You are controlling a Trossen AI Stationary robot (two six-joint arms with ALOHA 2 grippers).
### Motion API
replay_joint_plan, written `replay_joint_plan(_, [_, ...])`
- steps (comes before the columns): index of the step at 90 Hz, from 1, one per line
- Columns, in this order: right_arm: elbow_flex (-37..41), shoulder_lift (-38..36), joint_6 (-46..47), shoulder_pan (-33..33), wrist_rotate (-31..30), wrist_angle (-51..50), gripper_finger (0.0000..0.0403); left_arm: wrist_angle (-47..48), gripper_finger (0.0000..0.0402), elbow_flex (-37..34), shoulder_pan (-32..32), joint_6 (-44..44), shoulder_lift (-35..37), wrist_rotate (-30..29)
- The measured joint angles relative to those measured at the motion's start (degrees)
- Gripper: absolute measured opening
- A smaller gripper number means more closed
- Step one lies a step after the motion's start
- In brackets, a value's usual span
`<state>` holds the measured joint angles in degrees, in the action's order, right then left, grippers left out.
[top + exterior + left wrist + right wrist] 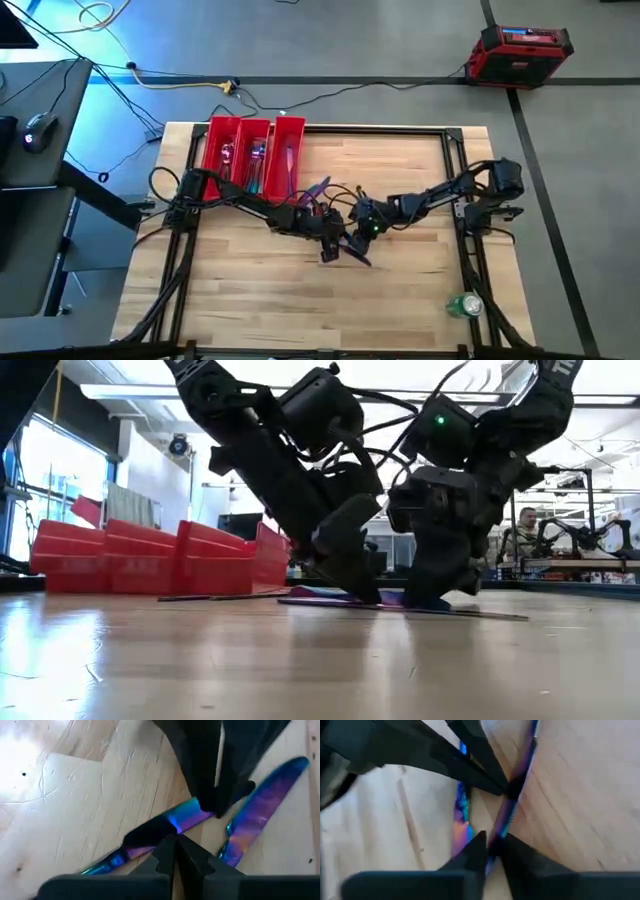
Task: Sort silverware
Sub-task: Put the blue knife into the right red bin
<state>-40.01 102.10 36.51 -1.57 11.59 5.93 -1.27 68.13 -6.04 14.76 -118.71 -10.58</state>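
- Left claw (172, 851) down at mid-desk (400, 300), fingers pinched on a rainbow knife (190, 815) lying flat, likely to lift it toward the red tray (255, 150).
- Right claw (490, 851) just opposite, clamped on the same knife, perhaps steadying it.
- Second knife (260, 810) alongside, flat on the wood.

You find no text, label, brand, number or sign that can be read in any of the four views, except the white letters "TR" on the right arm at the top edge of the low view. The red case (521, 52) on the floor beyond the table's far right corner carries a blue patch on its top, but no letters on it can be made out.
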Motion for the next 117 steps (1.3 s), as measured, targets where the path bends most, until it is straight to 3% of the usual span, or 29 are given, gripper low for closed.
replay_joint_plan(13, [-0.5, 0.0, -1.4, -1.7, -4.6, -1.5, 0.0003, 7.9, 0.0, 1.6, -1.9, -1.7, 3.8, 0.3])
replay_joint_plan(26, [-0.5, -0.1, -3.7, -2.3, -6.4, -1.6, 0.0001, 12.9, 0.0011, 2.3, -4.0, -2.3, 9.2, -6.1])
replay_joint_plan(55, [-0.2, -0.6, -10.0, -2.3, -7.6, -0.9, 0.0, 21.5, 0.0126, 1.9, 1.3, -5.0, 8.4, 0.3])
replay_joint_plan(69, [-0.2, -0.6, -10.9, -2.3, -8.0, -0.9, 0.0, 25.0, 0.0153, 1.9, 3.3, -7.2, 8.3, 0.4])
replay_joint_plan(90, [-0.2, -0.7, -11.2, -2.7, -8.5, -1.0, 0.0, 27.1, 0.0128, 1.9, 5.0, -9.0, 7.2, 5.1])
replay_joint_plan(117, [-0.2, -0.7, -11.9, -2.8, -9.3, -1.1, 0.0, 27.4, 0.0055, 2.2, 5.4, -9.1, 4.8, 5.7])
